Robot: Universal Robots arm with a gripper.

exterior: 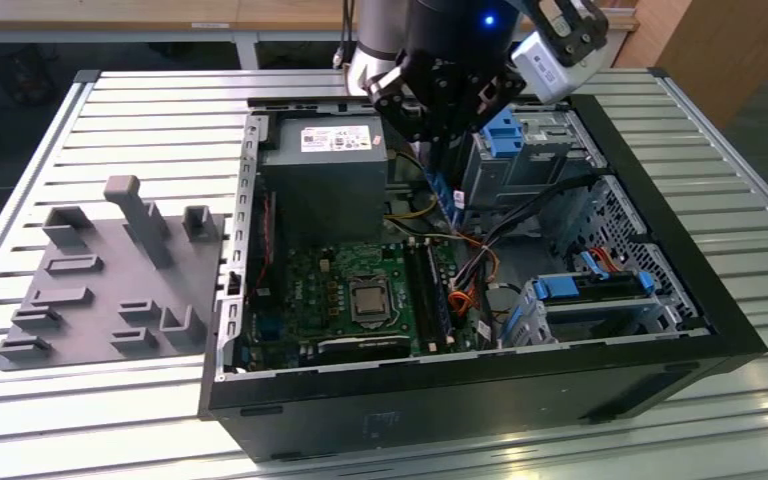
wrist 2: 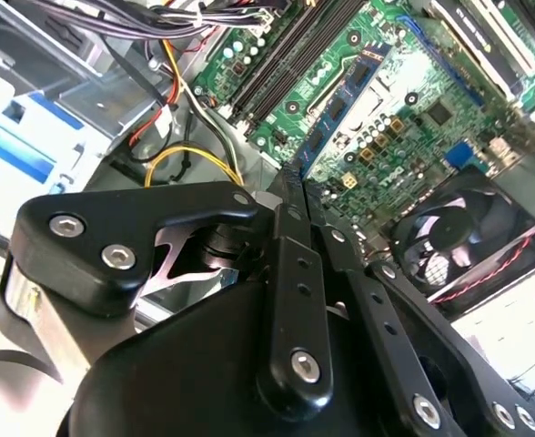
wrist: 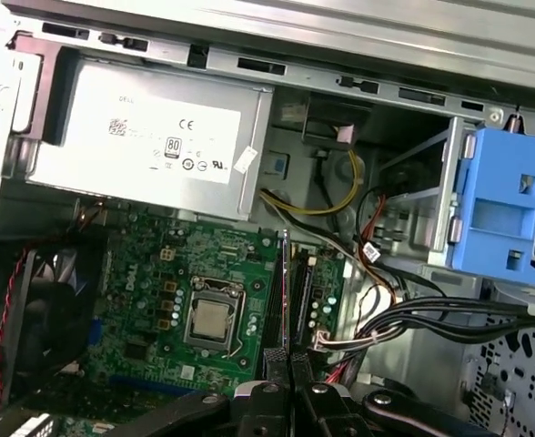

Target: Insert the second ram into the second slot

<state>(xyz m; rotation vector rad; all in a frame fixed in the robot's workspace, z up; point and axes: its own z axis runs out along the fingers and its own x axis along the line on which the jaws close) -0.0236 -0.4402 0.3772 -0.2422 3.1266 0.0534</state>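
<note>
The second ram (wrist 2: pixel 338 105) is showing as a thin blue stick with dark chips. The gripper (wrist 2: pixel 291 187) is pinching it, fingers close together.

Slatted metal table (exterior: pixel 117 110), wooden desk (exterior: pixel 157 12) behind

Second ram (wrist 2: pixel 340 102): blue stick, dark chips, pinched between fingers (wrist 2: pixel 292 264), above motherboard (wrist 2: pixel 413 137).

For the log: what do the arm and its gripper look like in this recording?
The arm has a silver-grey round segment, then a black section carrying a small blue light. A pale boxy camera unit is mounted beside it. The gripper is black, built of flat linked bars with rounded ends, fastened by silver screws.
</note>
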